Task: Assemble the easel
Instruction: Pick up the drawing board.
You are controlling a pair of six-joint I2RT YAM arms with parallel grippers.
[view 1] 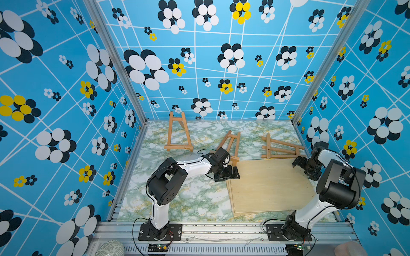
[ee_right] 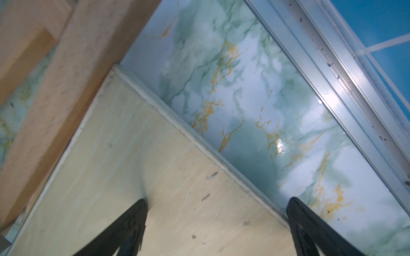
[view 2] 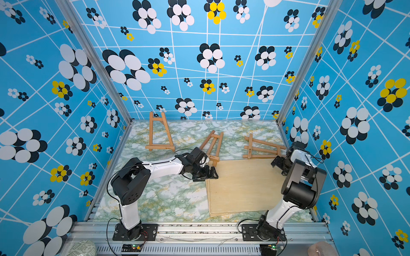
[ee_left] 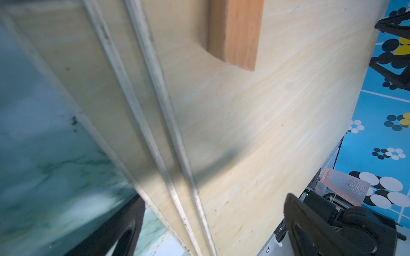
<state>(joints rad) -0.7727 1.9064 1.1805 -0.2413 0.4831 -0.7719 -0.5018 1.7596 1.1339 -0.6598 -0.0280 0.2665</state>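
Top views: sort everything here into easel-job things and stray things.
Job: standing easel, folded easel, flat easel, boards.
Stray: grey patterned lump, pink object.

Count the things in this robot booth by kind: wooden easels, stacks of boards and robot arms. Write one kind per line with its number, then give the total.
wooden easels: 3 (upright at the back, middle one, lying flat)
stack of pale boards: 1
robot arms: 2 (left, right)
Total: 6
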